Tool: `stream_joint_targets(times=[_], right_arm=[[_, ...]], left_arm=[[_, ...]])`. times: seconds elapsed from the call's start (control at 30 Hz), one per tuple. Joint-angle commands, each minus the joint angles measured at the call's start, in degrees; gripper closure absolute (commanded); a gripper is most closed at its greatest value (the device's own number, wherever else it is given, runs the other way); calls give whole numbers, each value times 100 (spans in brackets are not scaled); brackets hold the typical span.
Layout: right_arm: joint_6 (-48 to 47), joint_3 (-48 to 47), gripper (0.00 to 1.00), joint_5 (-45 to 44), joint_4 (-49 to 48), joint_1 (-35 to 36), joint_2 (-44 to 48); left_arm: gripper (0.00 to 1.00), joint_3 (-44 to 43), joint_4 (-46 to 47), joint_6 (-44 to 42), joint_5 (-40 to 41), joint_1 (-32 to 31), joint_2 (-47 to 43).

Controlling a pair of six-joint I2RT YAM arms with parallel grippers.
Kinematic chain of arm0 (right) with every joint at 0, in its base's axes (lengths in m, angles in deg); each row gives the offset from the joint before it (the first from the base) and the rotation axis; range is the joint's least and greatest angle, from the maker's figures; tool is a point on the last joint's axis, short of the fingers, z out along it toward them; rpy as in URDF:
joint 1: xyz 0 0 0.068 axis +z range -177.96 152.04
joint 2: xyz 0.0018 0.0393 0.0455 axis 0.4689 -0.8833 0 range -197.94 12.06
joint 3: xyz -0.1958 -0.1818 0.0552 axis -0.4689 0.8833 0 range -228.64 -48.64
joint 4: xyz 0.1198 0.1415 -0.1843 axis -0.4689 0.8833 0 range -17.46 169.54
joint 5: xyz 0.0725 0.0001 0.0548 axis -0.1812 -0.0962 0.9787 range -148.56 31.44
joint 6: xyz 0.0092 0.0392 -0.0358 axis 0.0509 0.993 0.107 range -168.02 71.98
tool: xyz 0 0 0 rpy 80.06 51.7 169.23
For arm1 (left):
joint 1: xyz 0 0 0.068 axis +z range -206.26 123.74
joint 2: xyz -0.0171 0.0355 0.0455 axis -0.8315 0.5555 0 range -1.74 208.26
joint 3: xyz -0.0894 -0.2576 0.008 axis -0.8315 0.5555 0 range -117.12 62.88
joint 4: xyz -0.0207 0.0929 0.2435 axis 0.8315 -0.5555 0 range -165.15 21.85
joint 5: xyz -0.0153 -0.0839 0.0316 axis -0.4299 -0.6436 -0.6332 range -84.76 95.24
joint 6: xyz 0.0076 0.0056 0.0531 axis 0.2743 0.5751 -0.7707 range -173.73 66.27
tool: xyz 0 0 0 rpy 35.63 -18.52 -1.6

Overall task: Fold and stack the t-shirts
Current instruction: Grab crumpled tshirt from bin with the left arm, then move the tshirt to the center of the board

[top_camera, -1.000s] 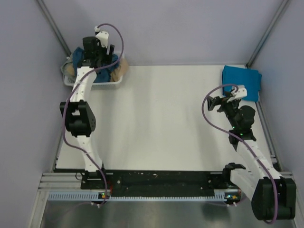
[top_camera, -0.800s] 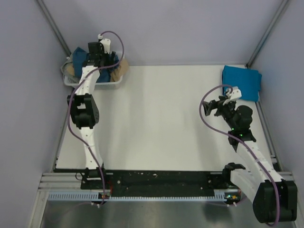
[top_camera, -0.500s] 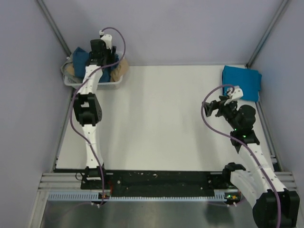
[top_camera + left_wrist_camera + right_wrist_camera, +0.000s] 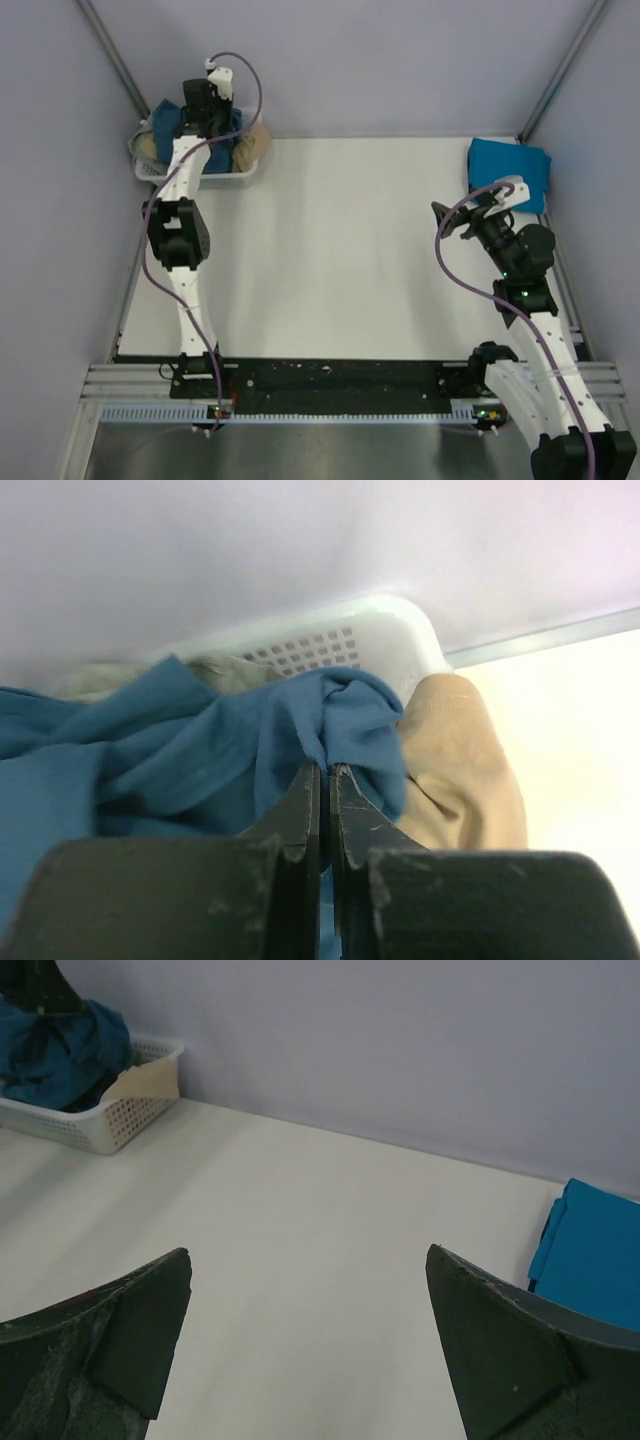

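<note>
While the right gripper [image 4: 308, 1255], agape and empty, has shifted, the left gripper [image 4: 325, 772] pinches the teal t-shirt [image 4: 190, 755].

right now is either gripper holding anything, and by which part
The left gripper pinches a fold of the dark teal-blue t-shirt in the basket; right gripper is open, empty.

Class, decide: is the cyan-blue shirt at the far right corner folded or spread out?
Folded. The cyan-blue shirt lies as a compact rectangle, its layered edge showing in the right wrist view.
</note>
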Motion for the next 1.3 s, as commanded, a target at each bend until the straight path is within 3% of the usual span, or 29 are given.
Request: stream_joint_targets(times=[0.0,0.23,0.4,0.5,0.57,0.7,0.83,0.93,1.17,1.27], right_arm=[[244,-223,1,105,-175,139,61],[253,-320,1,439,114,429,228],[420,-267,1,782,159,570,368],[560,-249,1,1002,97,614,404],[666,-284,1,1063,114,623,413],[798,-355,1,959,264,614,439],[834,-574,1,345,991,623,308],[772,-855,1,62,1712,614,88],[789,-1137,1,386,2364,614,-553],[851,-1163,4,711,2575,631,-975]], left_arm=[[100,106,296,-233,-340,85,-2107],[100,116,-740,-524,-1034,77,-4260],[100,-789,-2286,-375,-2158,-29,-5071],[100,-896,-2850,-199,-2905,-90,-5326],[100,-607,-2948,29,-3327,-108,-5458],[100,595,-2808,40,-3489,-1063,-5590],[100,1827,-2483,-225,-3101,-2320,-5293],[100,2189,-2061,-199,-2856,-2805,-4662],[100,767,-1928,-163,-1556,-2754,-2474],[100,616,-1946,-24,-1649,-2342,-2172]])
